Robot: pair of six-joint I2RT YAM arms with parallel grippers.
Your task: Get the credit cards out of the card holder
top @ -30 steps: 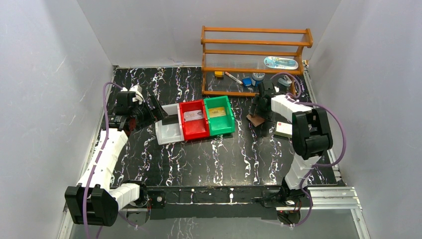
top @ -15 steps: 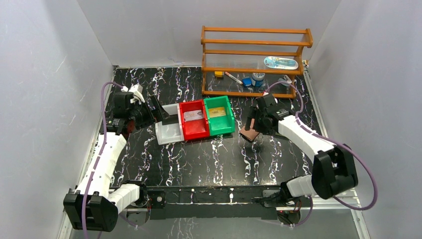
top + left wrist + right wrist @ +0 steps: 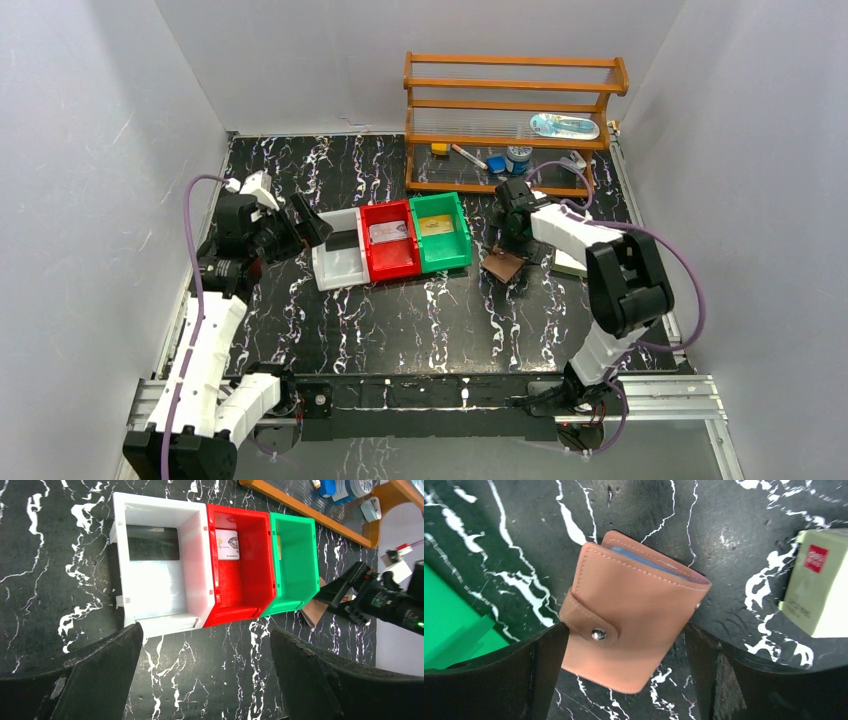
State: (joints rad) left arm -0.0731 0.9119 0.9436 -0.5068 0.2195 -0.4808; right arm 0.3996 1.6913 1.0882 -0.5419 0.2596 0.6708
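The small reddish-brown leather card holder (image 3: pixel 502 265) lies flat on the black white-veined marble tabletop (image 3: pixel 400 310), just beside the green plastic bin (image 3: pixel 443 232), off that bin's near right corner as the top camera sees it. In the right wrist view the card holder (image 3: pixel 634 615) is folded shut, its strap tab fastened by a metal snap, with a pale blue edge showing along its far side. The right gripper (image 3: pixel 624 650) hangs directly over it, its fingers (image 3: pixel 539 665) spread wide to either side; whether they touch the leather cannot be told, and they do not clamp it. A white rectangular box with a red mark (image 3: pixel 819 585) sits further from the green bin, beyond the card holder. The red plastic bin (image 3: pixel 240 605) touches the green bin's left wall and holds a pale printed card (image 3: pixel 227 544); the white plastic bin (image 3: pixel 192 555) comes next along the row and holds a dark card (image 3: pixel 152 542). The left gripper (image 3: pixel 207 640) hovers at the white end of that row, well apart from the green bin, fingers spread wide and holding nothing.
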